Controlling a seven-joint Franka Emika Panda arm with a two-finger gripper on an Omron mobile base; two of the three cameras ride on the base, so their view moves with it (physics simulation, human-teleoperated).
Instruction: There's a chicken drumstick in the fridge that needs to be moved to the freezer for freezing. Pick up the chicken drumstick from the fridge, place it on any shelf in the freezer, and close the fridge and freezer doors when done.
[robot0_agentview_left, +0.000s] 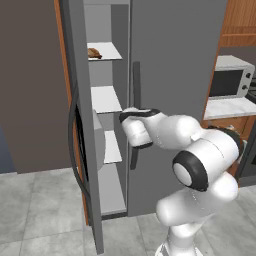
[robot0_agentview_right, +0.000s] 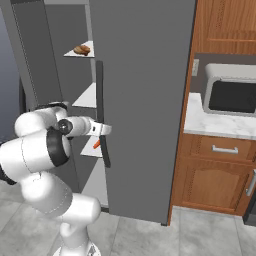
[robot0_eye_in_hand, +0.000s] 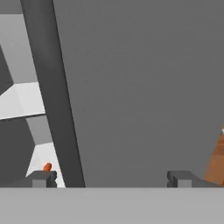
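Spreading wide, our fingers (robot0_eye_in_hand: 40, 178) flank the dark handle (robot0_eye_in_hand: 54, 94) at the bottom of the hand view, gripping nothing. The gripper (robot0_agentview_right: 106, 129) sits mid-left against the closed door (robot0_agentview_right: 142, 100). The drumstick (robot0_agentview_left: 94, 53) lies upper left on a shelf (robot0_agentview_left: 106, 50).

— Where do the two base cameras look from?

— From behind the arm, left and right, forward and down at the fridge (robot0_agentview_left: 170, 60). Both share its closed door, the dark handle (robot0_agentview_right: 101, 115) and the open compartment's shelves (robot0_agentview_left: 105, 99).

— And the hand camera?

— Very near, facing the closed door (robot0_eye_in_hand: 144, 87), with the handle running slantwise down its left side.
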